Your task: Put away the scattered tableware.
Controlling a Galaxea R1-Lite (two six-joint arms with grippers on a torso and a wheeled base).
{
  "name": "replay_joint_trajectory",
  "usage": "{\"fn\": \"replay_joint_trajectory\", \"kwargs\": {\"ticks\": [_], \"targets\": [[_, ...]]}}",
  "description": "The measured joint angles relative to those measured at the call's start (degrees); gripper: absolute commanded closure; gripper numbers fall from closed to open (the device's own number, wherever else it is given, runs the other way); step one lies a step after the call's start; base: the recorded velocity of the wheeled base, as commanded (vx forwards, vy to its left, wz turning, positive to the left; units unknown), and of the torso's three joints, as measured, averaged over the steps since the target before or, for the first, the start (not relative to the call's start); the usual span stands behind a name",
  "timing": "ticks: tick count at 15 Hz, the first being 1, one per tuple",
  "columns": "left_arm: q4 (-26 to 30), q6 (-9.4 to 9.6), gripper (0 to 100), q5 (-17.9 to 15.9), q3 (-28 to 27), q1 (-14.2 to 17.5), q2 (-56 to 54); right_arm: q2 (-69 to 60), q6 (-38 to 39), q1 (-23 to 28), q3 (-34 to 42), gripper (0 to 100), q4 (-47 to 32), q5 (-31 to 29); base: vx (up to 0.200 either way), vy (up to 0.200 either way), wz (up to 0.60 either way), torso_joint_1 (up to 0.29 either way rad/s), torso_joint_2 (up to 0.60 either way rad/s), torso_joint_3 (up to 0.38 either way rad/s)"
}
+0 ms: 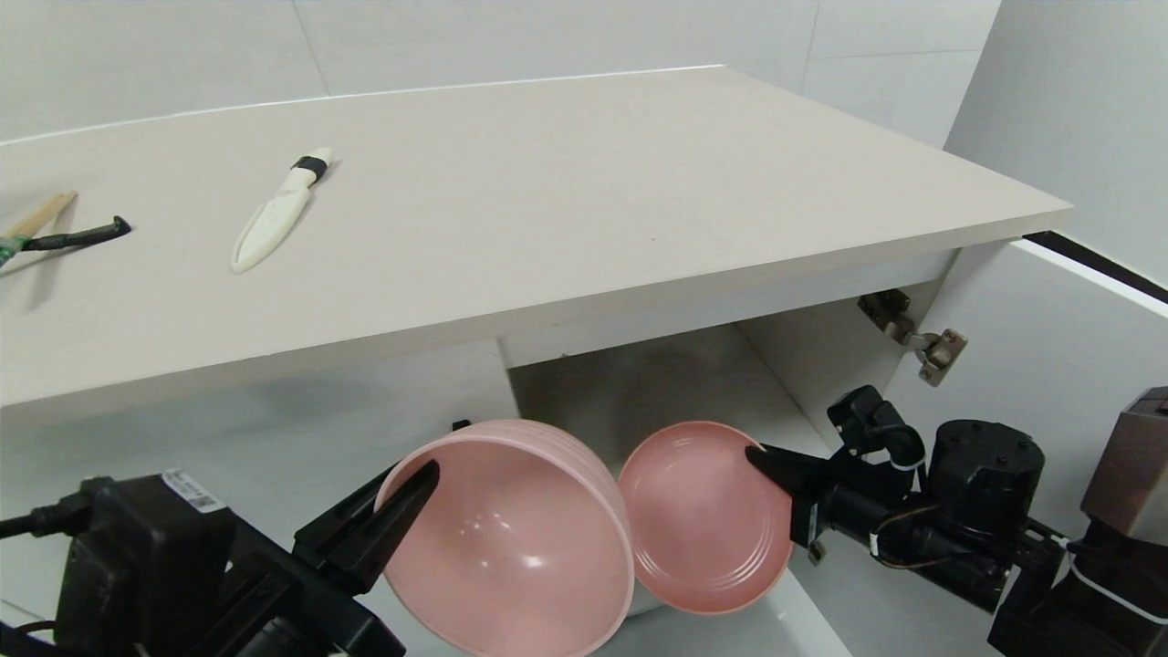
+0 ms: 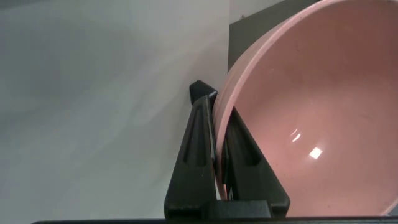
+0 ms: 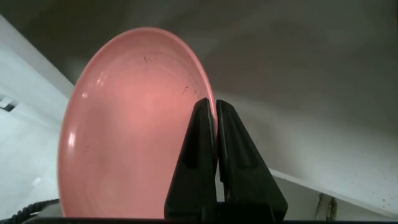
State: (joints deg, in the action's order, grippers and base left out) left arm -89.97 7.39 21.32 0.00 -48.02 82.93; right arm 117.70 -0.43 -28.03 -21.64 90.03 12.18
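Pink bowl (image 1: pixel 511 547) and pink plate (image 1: pixel 703 529) hang side by side below the beige countertop (image 1: pixel 547 210), at the mouth of the open cabinet compartment (image 1: pixel 657 374) beneath it. Both are tipped on edge, hollows toward the head camera, the bowl's edge overlapping the plate's. The left gripper (image 2: pixel 214 106) pinches the bowl's rim; the right gripper (image 3: pixel 212 107) is clamped on the plate's rim. Toward the countertop's left end lie a cream knife (image 1: pixel 278 212) with a black band and, farther left, a black utensil (image 1: pixel 78 237) beside a wooden stick (image 1: pixel 41 214). The cabinet door (image 1: pixel 1049 365) stands open under the countertop's right end.
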Motion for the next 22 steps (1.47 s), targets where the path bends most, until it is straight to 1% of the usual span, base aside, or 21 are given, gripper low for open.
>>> {"fn": "replay_joint_trajectory", "kwargs": {"ticks": [4,7,9,10,12,14,18,22], "targets": [[0.0,-0.02,100,0.0,0.0,-0.5,-0.6,1.3,0.1,0.0,-1.7,100,-0.1,-0.1,0.0,0.0,0.0,0.0,0.0,0.0],[0.0,0.05,100,0.0,0.0,-1.8,-1.0,3.7,0.4,0.0,-4.8,100,-0.1,-1.5,0.0,0.0,0.0,0.0,0.0,0.0],[0.0,0.07,100,0.0,0.0,-2.0,-1.1,6.2,1.5,0.0,-7.7,100,-0.1,-2.4,0.0,0.0,0.0,0.0,0.0,0.0],[0.0,0.4,100,0.0,0.0,-2.1,-1.2,7.2,2.5,0.0,-8.8,100,-0.1,-2.8,0.0,0.0,0.0,0.0,0.0,0.0],[0.0,1.21,100,0.0,0.0,-2.1,-1.4,10.0,4.6,0.1,-13.4,100,-0.1,-5.3,0.0,0.0,0.0,0.0,0.0,0.0],[0.0,1.28,100,0.0,0.0,-2.1,-1.6,12.6,5.2,0.2,-16.8,100,-0.1,-7.1,0.0,0.0,0.0,0.0,0.0,0.0],[0.0,1.28,100,0.0,0.0,-2.1,-1.7,16.3,5.2,0.7,-21.1,100,-0.1,-7.4,0.0,0.0,0.0,0.0,0.0,0.0],[0.0,1.26,100,0.0,0.0,-2.1,-1.7,18.7,5.1,2.4,-24.2,100,-0.1,-7.4,0.0,0.0,0.0,0.0,0.0,0.0]]}}
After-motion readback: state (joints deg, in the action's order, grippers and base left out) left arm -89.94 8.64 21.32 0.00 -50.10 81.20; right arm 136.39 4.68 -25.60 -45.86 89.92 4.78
